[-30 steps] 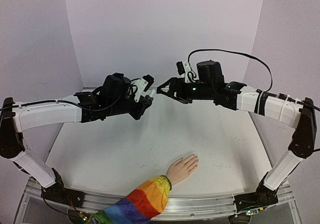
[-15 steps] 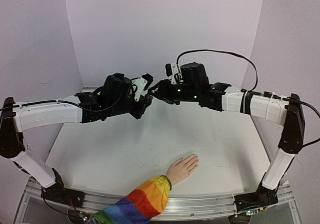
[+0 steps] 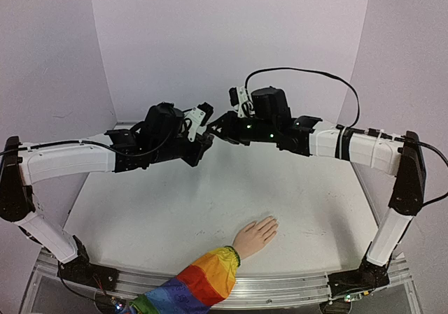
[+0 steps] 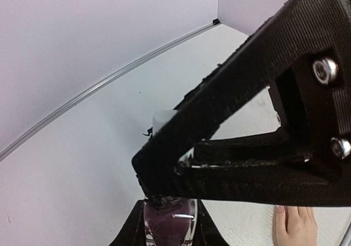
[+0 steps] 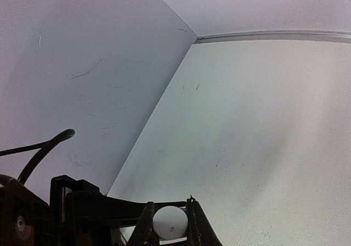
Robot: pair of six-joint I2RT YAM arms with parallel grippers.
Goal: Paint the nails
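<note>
The pale mannequin hand (image 3: 257, 233) with a rainbow sleeve (image 3: 199, 282) lies palm down near the table's front edge. Its nails are too small to make out from above. Its fingers (image 4: 296, 228) also show in the left wrist view. High over the far middle of the table my two grippers meet. My left gripper (image 3: 204, 142) (image 4: 169, 236) is shut on a small polish bottle (image 4: 168, 219) with dark purple contents. My right gripper (image 3: 214, 128) (image 5: 170, 222) is shut on the bottle's white round cap (image 5: 170, 224) (image 4: 163, 120), and its black fingers (image 4: 230, 109) fill the left wrist view.
The white table (image 3: 175, 209) is walled by pale lavender panels (image 3: 224, 41) at the back and sides. A black cable (image 3: 308, 76) loops above the right arm. Both arms reach inward well above the table, far from the mannequin hand.
My right arm has moved left to the left gripper and its jaws have closed on the white cap. The left arm, the bottle and the mannequin hand have stayed put.
</note>
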